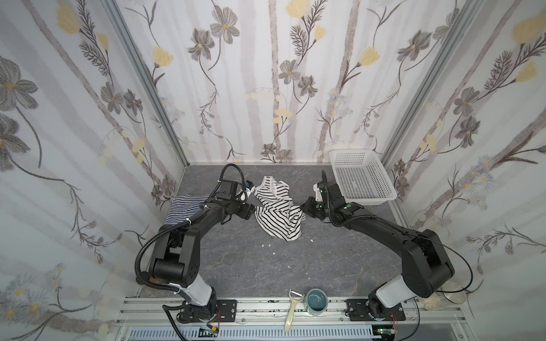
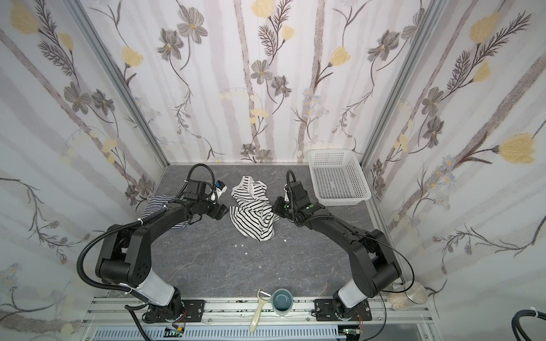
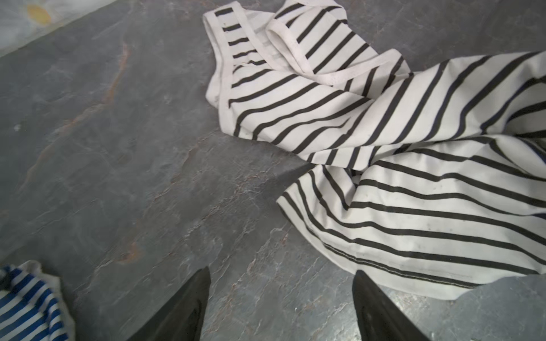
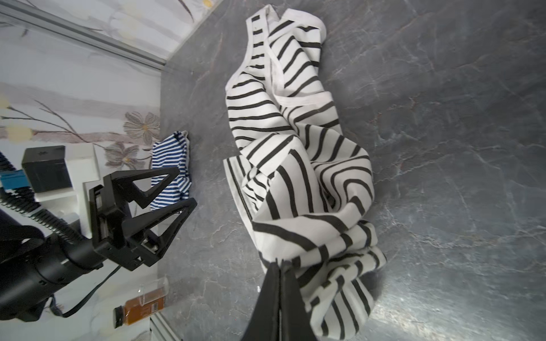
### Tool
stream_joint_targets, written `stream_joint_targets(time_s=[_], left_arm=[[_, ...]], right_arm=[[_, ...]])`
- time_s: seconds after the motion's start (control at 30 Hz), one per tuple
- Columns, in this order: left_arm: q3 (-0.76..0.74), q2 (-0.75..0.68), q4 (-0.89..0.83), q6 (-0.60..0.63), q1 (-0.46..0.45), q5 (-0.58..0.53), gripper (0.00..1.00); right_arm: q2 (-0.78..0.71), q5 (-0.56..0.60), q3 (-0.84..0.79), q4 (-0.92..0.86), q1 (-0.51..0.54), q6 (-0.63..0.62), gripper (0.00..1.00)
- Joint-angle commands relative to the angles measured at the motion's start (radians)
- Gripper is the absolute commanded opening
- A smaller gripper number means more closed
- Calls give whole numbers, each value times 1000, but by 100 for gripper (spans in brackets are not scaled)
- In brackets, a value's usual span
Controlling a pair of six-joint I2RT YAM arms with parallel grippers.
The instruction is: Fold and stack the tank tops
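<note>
The white tank top with wide black stripes (image 1: pixel 277 208) (image 2: pixel 253 208) lies crumpled in the middle of the grey table, its straps toward the back wall. My right gripper (image 1: pixel 304 207) (image 4: pixel 279 262) is shut, pinching a bunched fold at the garment's right edge (image 4: pixel 295 147). My left gripper (image 1: pixel 251 210) (image 3: pixel 281 271) is open just left of that top (image 3: pixel 384 153), with only bare table between its fingers. The navy-and-white fine-striped tank top (image 1: pixel 183 208) (image 2: pixel 153 206) (image 3: pixel 26 301) lies at the left wall, partly under the left arm.
A white perforated basket (image 1: pixel 362 177) (image 2: pixel 338 177) stands at the back right corner. On the front rail lie a peeler (image 1: pixel 292 310) and a teal cup (image 1: pixel 316 301). Small white scraps (image 1: pixel 269 245) dot the table. A bottle of orange liquid (image 4: pixel 144 301) is by the left wall.
</note>
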Motion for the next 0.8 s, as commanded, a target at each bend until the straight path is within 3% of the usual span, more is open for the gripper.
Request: stream_joint_targets(time_s=[0.0,0.23,0.4,0.67,0.77], left_arm=[[35,56,25,-29,-20,-2,81],[97,149,96,-59,-21,-58,85],[131,209,94,-48,-20,-31,85],[132,232,61,-40,-20,53,79],[138,245,49,-42,-20,83,72]], right_arm=[[20,61,-7,3,-1,-38,0],[38,24,-32,40,-9,-42,0],[30,-6,-45,62,-23,-34,10],[29,-4,-63,69,-40,-31,11],[34,-5,-65,68,-44,-34,21]])
